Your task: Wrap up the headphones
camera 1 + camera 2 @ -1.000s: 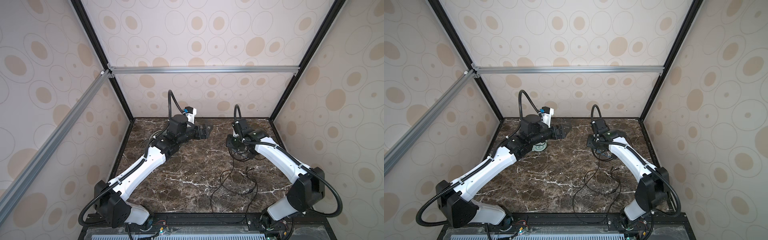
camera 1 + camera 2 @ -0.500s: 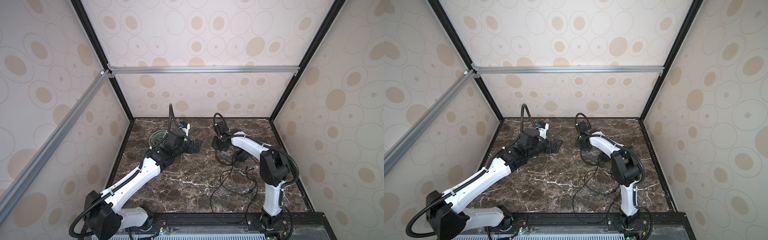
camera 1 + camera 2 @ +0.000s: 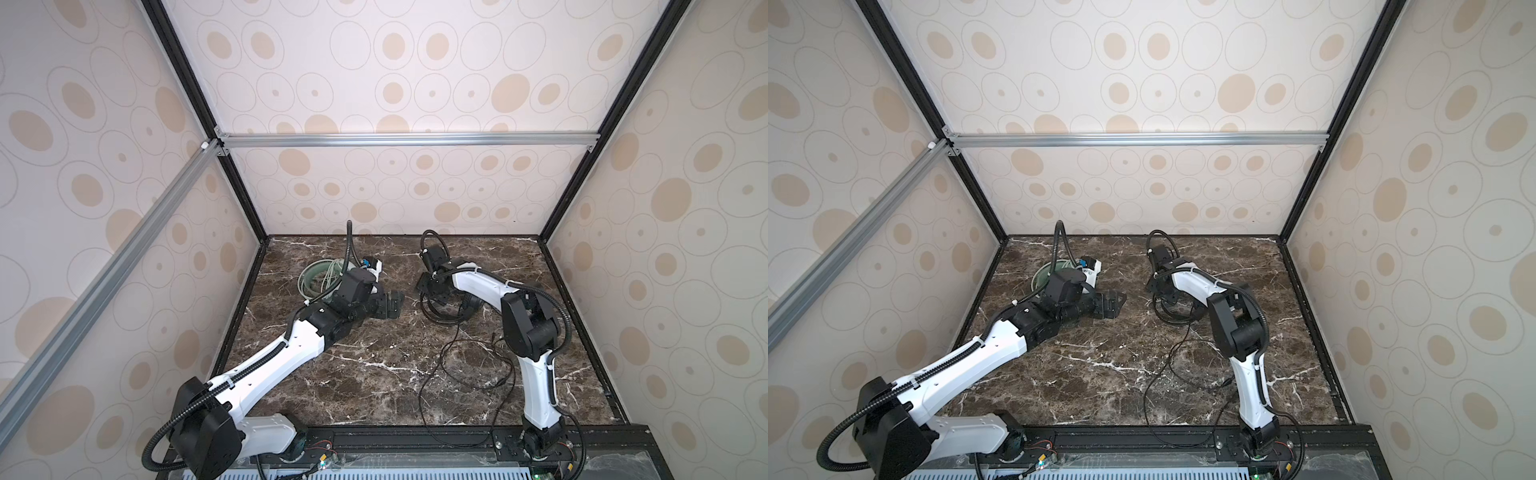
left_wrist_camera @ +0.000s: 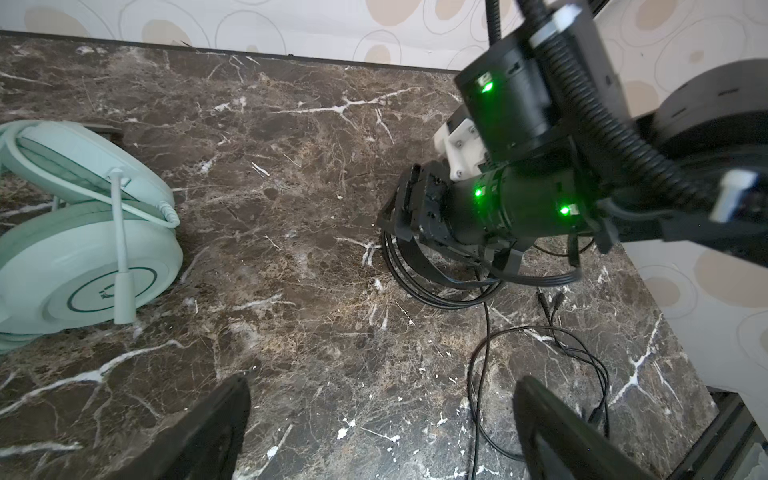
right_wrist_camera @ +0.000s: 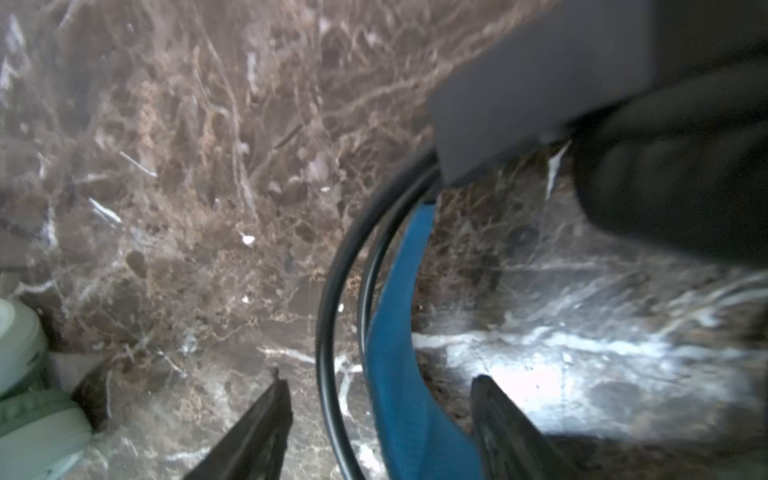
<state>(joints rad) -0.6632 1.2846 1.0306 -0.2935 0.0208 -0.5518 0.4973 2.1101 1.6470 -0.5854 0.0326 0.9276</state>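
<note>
No text, label or number legible. Mint headphones (image 4: 83, 257): ring with a small mark on the earcup, too blurred to read.

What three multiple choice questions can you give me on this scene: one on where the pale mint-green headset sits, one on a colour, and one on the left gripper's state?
1. Where on the dark marble table does the pale mint-green over-ear headset lie?
A. back left
B. front right corner
C. front middle

2. What colour is the inner side of the black over-ear headset's headband?
A. red
B. blue
C. white

3. What state is the left gripper in?
A. shut on a black cable
B. shut on the mint headset
C. open and empty

Answers:
1 A: both top views show it at the back left of the table.
2 B: the right wrist view shows a blue band.
3 C: the left wrist view shows its fingers wide apart with nothing held between them.
</note>
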